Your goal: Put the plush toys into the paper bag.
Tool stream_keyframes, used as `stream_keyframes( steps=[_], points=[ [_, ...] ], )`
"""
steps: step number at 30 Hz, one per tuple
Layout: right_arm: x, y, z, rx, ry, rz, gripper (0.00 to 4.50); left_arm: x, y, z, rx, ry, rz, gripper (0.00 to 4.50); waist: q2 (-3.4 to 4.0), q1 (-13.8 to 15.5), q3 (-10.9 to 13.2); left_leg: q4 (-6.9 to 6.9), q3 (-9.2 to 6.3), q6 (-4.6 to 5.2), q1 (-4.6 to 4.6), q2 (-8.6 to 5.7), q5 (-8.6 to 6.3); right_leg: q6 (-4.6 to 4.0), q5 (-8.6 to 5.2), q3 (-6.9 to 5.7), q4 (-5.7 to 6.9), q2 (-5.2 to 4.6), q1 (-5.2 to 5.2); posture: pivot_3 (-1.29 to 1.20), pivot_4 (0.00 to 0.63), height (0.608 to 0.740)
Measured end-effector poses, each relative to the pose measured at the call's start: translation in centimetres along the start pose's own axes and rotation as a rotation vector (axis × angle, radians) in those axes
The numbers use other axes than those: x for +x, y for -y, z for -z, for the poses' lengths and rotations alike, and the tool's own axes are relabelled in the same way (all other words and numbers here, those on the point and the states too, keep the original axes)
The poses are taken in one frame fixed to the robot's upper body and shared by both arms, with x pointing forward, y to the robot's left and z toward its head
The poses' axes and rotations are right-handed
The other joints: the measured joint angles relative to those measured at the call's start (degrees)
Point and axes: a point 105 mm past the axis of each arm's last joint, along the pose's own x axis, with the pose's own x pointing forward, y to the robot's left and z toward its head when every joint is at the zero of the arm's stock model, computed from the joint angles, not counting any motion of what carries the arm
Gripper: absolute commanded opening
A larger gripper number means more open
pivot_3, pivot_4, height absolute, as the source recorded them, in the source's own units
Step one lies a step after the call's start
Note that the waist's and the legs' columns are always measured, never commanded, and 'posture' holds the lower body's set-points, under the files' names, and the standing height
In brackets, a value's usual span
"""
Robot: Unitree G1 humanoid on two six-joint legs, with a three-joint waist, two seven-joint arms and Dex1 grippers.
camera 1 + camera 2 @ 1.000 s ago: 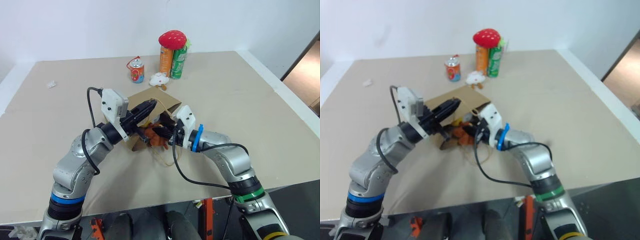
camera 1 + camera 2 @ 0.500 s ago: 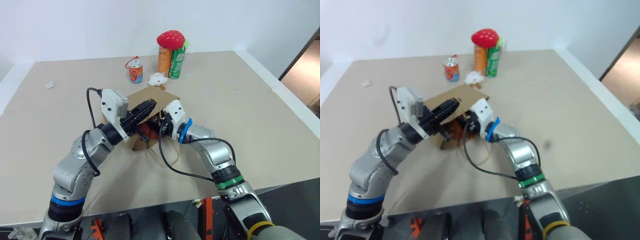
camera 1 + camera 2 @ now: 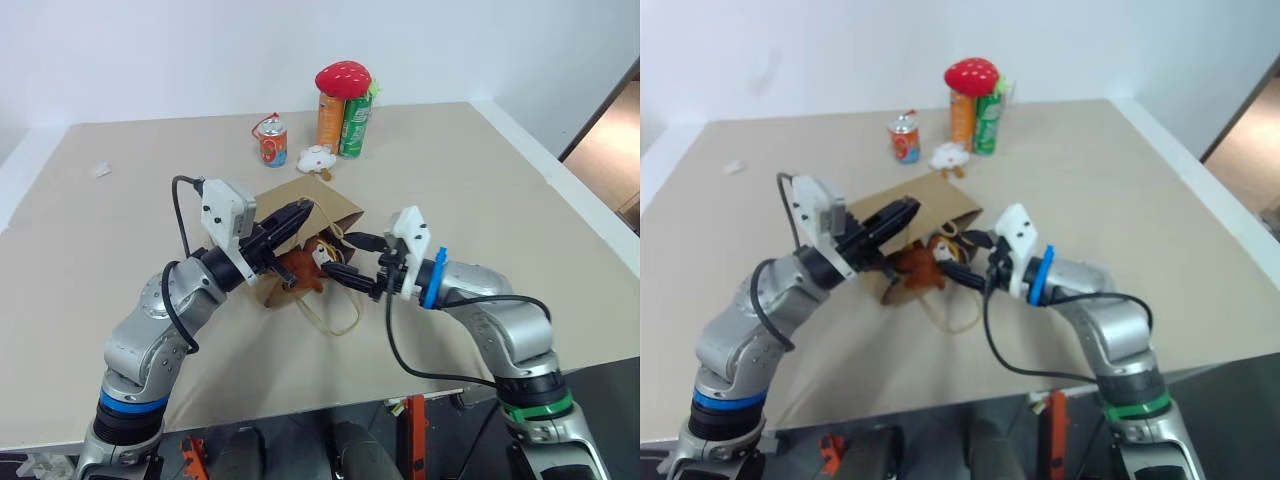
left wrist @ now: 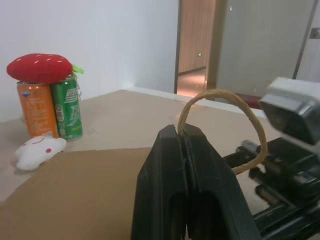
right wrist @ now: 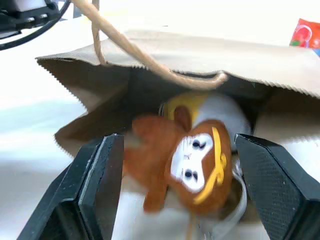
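A plain brown kraft paper bag (image 3: pixel 315 205) lies on its side near the middle of the beige desk (image 3: pixel 480 200), its mouth turned toward the lower edge of the frame. The left tool (image 3: pixel 300 213) is clenched on one of the bag's thin tan cord handles (image 4: pixel 225 117) — the wrist view shows the loop arching out from between its two black fingers (image 4: pixel 200 165), which are pressed tight together — and so the upper lip of the bag is held up off the desk.

In the open mouth sits the small brown monkey plush with a white face (image 5: pixel 192 160), partly under the lip and partly out on the desk. Right behind it, deeper in the bag, is the egg-shaped plush, yellow fading to white (image 5: pixel 215 107).

The right tool (image 3: pixel 337 272) is just right of centre in the frame, released, its fingers spread wide either side of the monkey and gripping nothing. The bag's second cord handle (image 3: pixel 335 318) lies slack on the desk below the mouth.

In the upper middle of the frame stand an orange can (image 3: pixel 330 122) and a green can (image 3: pixel 355 125) with a red strawberry plush (image 3: pixel 343 80) on top — a small red can (image 3: pixel 272 145) and a little white plush (image 3: pixel 318 158) are close by.
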Motion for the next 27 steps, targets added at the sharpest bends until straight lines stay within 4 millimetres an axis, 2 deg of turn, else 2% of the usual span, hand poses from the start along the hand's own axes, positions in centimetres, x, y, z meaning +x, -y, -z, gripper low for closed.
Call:
stream_keyframes(
  steps=[3, 4, 5, 9, 13, 15, 18, 20, 21, 23, 24, 27],
  points=[
    [-1.3, 0.0, 1.6, 0.044, -0.062, 0.012, 3.84, -0.1, -0.1, 0.0, 0.001, -0.003, -0.004, 0.00, -0.02, 0.04, 0.00, 0.01, 0.00, 0.00, 0.00, -0.01, 0.00, -0.01, -0.01, -0.01, 0.00, 0.00, 0.01, 0.00, 0.150, 0.740],
    [-1.7, -0.3, 3.2, 0.094, -0.105, 0.018, 3.84, 0.0, -0.1, 0.1, 0.000, -0.004, -0.003, 0.00, -0.03, -0.07, 0.00, 0.03, 0.11, 0.00, 0.01, -0.02, 0.00, 0.01, 0.00, 0.13, 0.00, 0.00, -0.02, 0.00, 0.150, 0.740],
    [-1.7, -0.3, 3.4, 0.100, -0.109, 0.020, 3.84, 0.0, -0.1, 0.1, -0.001, -0.004, -0.002, 0.00, -0.03, -0.10, 0.00, 0.03, 0.12, 0.00, 0.02, -0.02, 0.00, 0.01, 0.01, 0.14, 0.00, 0.00, -0.01, 0.00, 0.150, 0.740],
    [-1.1, -0.7, 6.2, 0.153, -0.176, 0.040, 3.84, 0.0, -0.2, 0.1, -0.002, -0.006, -0.003, 0.00, -0.04, -0.05, 0.00, 0.03, 0.11, 0.00, 0.02, -0.02, 0.00, 0.02, 0.01, 0.16, 0.00, 0.02, -0.01, 0.00, 0.150, 0.740],
    [-0.5, -0.2, 7.1, 0.166, -0.188, 0.069, 3.84, 0.0, -0.2, 0.1, -0.001, -0.006, -0.006, 0.00, -0.04, -0.04, 0.00, 0.04, 0.14, 0.00, 0.01, -0.04, 0.00, 0.03, 0.02, 0.22, 0.00, 0.01, -0.01, 0.00, 0.150, 0.740],
    [0.0, 0.2, 7.2, 0.139, -0.187, 0.082, 3.33, 0.0, -0.2, 0.1, -0.001, -0.006, -0.006, 0.00, -0.04, -0.03, -0.01, 0.04, 0.13, 0.00, 0.02, -0.03, 0.00, 0.04, 0.02, 0.20, 0.00, 0.02, 0.00, 0.00, 0.150, 0.740],
    [0.3, 0.6, 7.3, 0.119, -0.184, 0.103, 2.31, 0.0, -0.2, 0.1, 0.000, -0.007, -0.006, 0.00, -0.05, -0.03, -0.01, 0.04, 0.13, 0.00, 0.02, -0.03, 0.00, 0.04, 0.02, 0.21, 0.00, 0.02, 0.00, 0.00, 0.150, 0.740],
    [0.3, 0.7, 7.4, 0.107, -0.184, 0.105, 1.45, 0.0, -0.2, 0.1, 0.000, -0.007, -0.007, 0.00, -0.05, -0.03, -0.01, 0.04, 0.13, 0.00, 0.02, -0.03, 0.00, 0.05, 0.03, 0.21, 0.00, 0.02, 0.00, 0.00, 0.150, 0.740],
    [0.4, 0.6, 7.4, 0.099, -0.186, 0.097, 1.26, -0.1, -0.2, 0.1, 0.001, -0.008, -0.007, 0.00, -0.05, -0.03, -0.01, 0.04, 0.13, 0.00, 0.02, -0.03, 0.00, 0.05, 0.03, 0.21, -0.01, 0.02, 0.00, 0.00, 0.150, 0.740],
    [0.4, 0.5, 7.4, 0.093, -0.184, 0.088, 0.25, -0.1, -0.2, 0.1, 0.001, -0.008, -0.008, 0.00, -0.05, -0.02, -0.01, 0.04, 0.13, 0.00, 0.01, -0.03, 0.00, 0.05, 0.03, 0.21, 0.00, 0.02, -0.01, 0.00, 0.150, 0.740],
    [0.4, 0.4, 7.3, 0.086, -0.180, 0.080, 0.03, -0.1, -0.2, 0.1, 0.001, -0.008, -0.008, 0.00, -0.05, -0.02, -0.01, 0.04, 0.13, 0.00, 0.01, -0.03, 0.00, 0.05, 0.03, 0.21, 0.00, 0.02, -0.01, 0.00, 0.150, 0.740],
    [0.3, 0.4, 7.0, 0.057, -0.171, 0.066, 0.03, -0.1, -0.2, 0.1, 0.001, -0.008, -0.008, 0.00, -0.05, -0.02, -0.01, 0.04, 0.13, 0.00, 0.02, -0.03, 0.00, 0.05, 0.03, 0.22, 0.00, 0.02, 0.00, 0.00, 0.150, 0.740]
  ],
)
